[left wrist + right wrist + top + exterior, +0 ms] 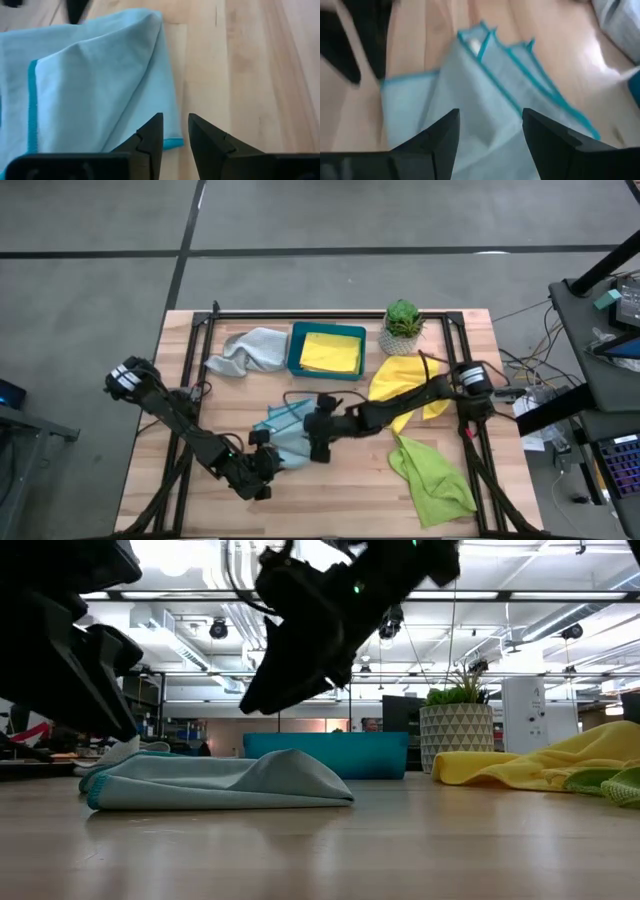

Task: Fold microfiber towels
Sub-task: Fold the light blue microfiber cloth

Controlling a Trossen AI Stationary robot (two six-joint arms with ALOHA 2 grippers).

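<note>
The light blue towel point(287, 435) lies loosely folded on the table's middle near part; its teal-hemmed edges point(520, 80) show. My right gripper point(490, 145) hovers open over it, coming from the right, fingers clear of the cloth point(220, 780). My left gripper point(175, 135) stands at the towel's near corner point(172, 144), fingers a narrow gap apart with the corner's teal hem showing between them. A grey towel point(250, 350) lies at the far left. One yellow towel point(330, 355) lies in the teal tray point(294, 350), another point(400, 385) to the right. A lime green towel point(432, 475) lies near right.
A small potted plant point(402, 326) stands at the far edge beside the tray. Black frame rails point(190, 380) run along the table's left, far and right sides. Bare wood point(350, 490) lies near the front between the blue and green towels.
</note>
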